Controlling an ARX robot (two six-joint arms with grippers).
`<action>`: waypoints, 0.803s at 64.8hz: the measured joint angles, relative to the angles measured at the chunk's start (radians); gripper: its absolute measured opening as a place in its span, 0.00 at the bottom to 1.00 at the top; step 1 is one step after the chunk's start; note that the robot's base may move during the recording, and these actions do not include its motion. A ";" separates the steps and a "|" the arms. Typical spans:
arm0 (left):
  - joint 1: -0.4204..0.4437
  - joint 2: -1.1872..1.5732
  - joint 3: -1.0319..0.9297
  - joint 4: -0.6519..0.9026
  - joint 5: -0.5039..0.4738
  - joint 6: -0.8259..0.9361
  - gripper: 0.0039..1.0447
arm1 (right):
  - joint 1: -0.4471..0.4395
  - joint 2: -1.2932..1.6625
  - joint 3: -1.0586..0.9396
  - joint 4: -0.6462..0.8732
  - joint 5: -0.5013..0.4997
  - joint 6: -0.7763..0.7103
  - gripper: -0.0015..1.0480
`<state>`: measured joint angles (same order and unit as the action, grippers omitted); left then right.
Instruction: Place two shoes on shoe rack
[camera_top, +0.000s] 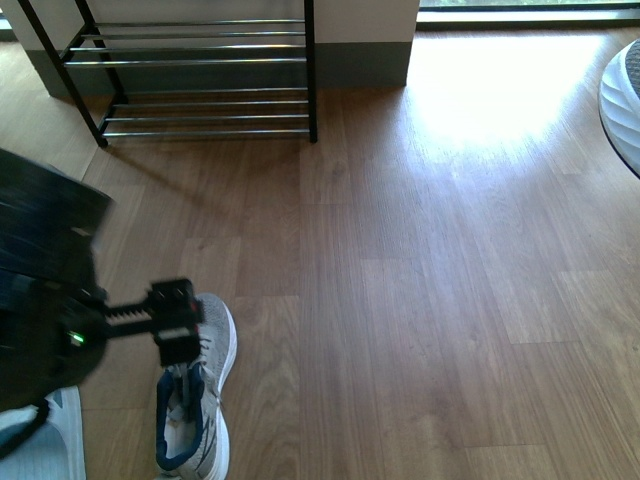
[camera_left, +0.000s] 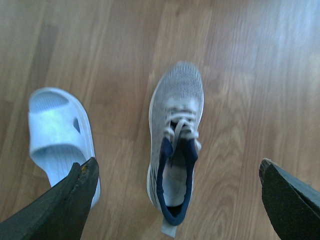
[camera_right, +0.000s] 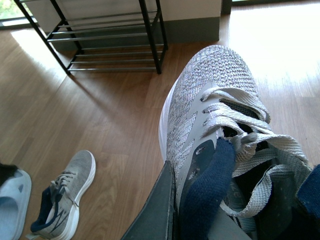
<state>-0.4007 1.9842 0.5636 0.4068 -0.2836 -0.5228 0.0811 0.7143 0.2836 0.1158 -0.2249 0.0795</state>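
One grey knit sneaker lies on the wood floor at the front left, toe toward the shoe rack. My left gripper is moving, open, still well above it. In the left wrist view the gripper has its jaws wide apart over the sneaker, with a pale blue slide sandal beside it. My right gripper is shut on the collar of the second grey knit sneaker and holds it off the floor, toe toward the rack. The right arm is out of the front view.
The rack stands against a wall with a grey skirting at the back left. A white round ribbed object is at the right edge. A slide sandal lies at the bottom left, under my left arm.
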 joint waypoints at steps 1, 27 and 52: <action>-0.005 0.053 0.022 0.000 0.010 -0.012 0.91 | 0.000 0.000 0.000 0.000 0.000 0.000 0.01; 0.009 0.600 0.346 -0.090 0.045 -0.094 0.91 | 0.000 0.000 0.000 0.000 -0.003 0.000 0.01; 0.065 0.765 0.506 -0.113 0.071 -0.017 0.91 | 0.000 0.000 0.000 0.000 -0.003 0.000 0.01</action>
<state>-0.3359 2.7491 1.0698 0.2935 -0.2127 -0.5396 0.0811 0.7143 0.2836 0.1158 -0.2283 0.0795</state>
